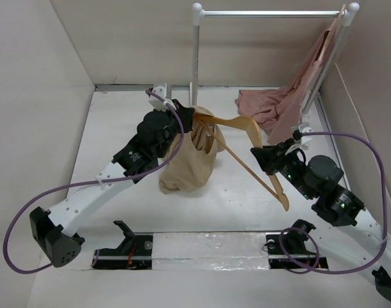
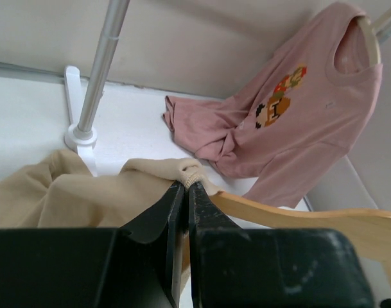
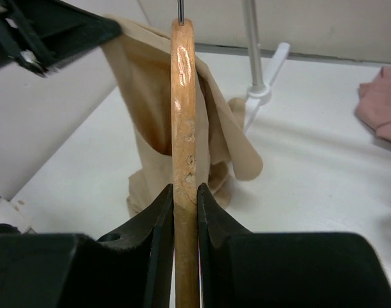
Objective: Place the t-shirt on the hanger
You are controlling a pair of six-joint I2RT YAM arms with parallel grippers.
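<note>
Left end effector (image 2: 185,186): jaws pinched almost shut on a ribbed fold of the t-shirt (image 1: 189,160), seemingly at the neck edge.
Right end effector (image 3: 184,189): clamped on the wooden body of the hanger (image 1: 237,122), wood filling the narrow gap between the jaws.
T-shirt position: centre of the top view, hanging from the left grip as a bunched column, its lower end resting on the bench (image 1: 118,128).
Hanger position: held tilted, just right of centre. One shoulder end meets the top of the shirt beside the left grip, and the other end points to the lower right.
Stage (judged): one shoulder is being fed into the neck. I cannot tell how far inside it is.
Surroundings: a pink garment (image 2: 285,122) hangs from the metal rail (image 1: 266,13) at upper right and trails onto the bench. A white post foot (image 2: 79,138) stands just behind the shirt.
Risk, slip: the pinch is only on an edge of cloth, so a pull from the hanger could drag it free and drop the shirt.
Risk, snag: the cloth is bunched, so the wooden tip may catch a fold or a sleeve instead of the neck.
Risk, twist: the hanger could pivot in the jaws if cloth resists.
Risk, collision: both end effectors sit close together and near the post.
</note>
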